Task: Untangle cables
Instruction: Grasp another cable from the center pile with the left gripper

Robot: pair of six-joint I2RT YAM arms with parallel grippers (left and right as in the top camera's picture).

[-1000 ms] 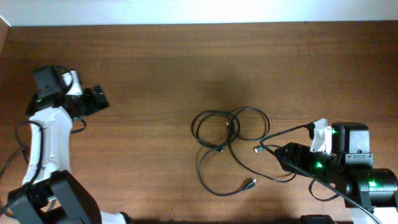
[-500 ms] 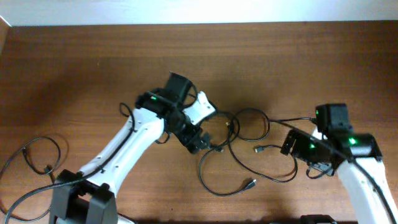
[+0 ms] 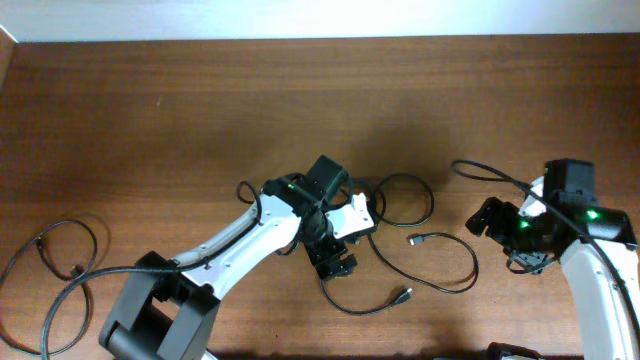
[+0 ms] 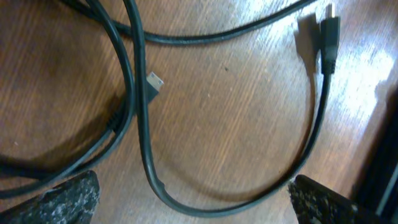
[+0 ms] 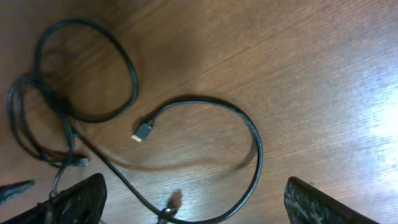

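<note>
Nearest the front of the table (image 3: 200,120), a free plug (image 3: 405,295) is seen at the end of a wide loop (image 3: 345,303) of black cable. Just behind it, the left gripper (image 3: 338,262) is held low with its jaws spread wide and nothing gripped. In its wrist view a bend of cable runs across the gap between the pads (image 4: 68,194), though whether they touch the wood cannot be told.

To the right, well apart from the knot, the right gripper (image 3: 487,218) is likewise released and empty. A second plug (image 3: 415,240) lies on bare wood between it and the left gripper.

Farther back, at the middle of the table, the tangle (image 3: 385,200) is made of several overlapping rings. It is partly hidden under the left arm, so which strand passes over which is probably not to be settled from here.

The cables are judged thin, light and limp, with some coil memory, so the rings would tend to spring back. The jacket looks smooth and would slide easily on the wood. The plugs are the only stiff parts. Hold is best taken just behind a plug, or on a single strand lying clear of any crossing. A free end can then be drawn out through the rings, whereas a pull on a crossing would likely tighten the knot.
</note>
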